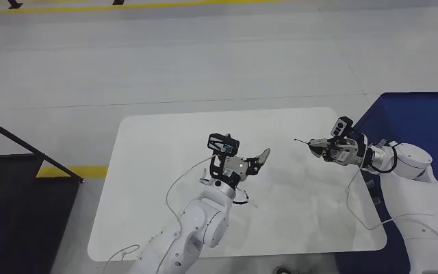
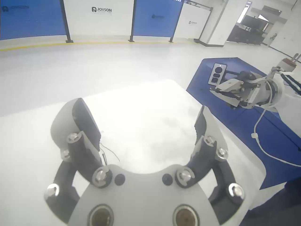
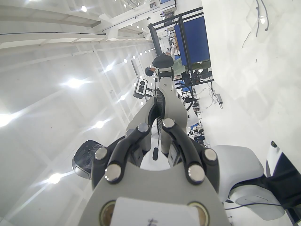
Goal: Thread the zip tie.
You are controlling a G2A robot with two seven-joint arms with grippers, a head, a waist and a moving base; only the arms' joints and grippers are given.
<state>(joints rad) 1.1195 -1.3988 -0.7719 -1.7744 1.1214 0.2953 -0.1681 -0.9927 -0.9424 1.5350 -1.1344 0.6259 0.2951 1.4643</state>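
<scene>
Left gripper [image 2: 141,110]: jaws spread wide with nothing between them. The grey metal fingers are faced with flat black pads and are raised over the middle of the table [image 1: 157,205].
Right gripper [image 3: 160,92]: fingers pressed together on the zip tie [image 3: 160,121], held in the air above the table's right part.
Zip tie: thin, dark plastic strap that looks ridged where it passes between the fingers. One short end sticks out past the fingertips. The other trails back toward the wrist and ends in a small dark oval.
Long axis: roughly level, with the free tip aimed across the table toward the left gripper.
Gap: the grippers are well apart, and the right one alone has the tie.
Next move, as I judge it: bring the tip and the open jaws together along that axis. The strap is slim, so a small sideways error would miss.
Table surface: smooth, white, with rounded corners.
</scene>
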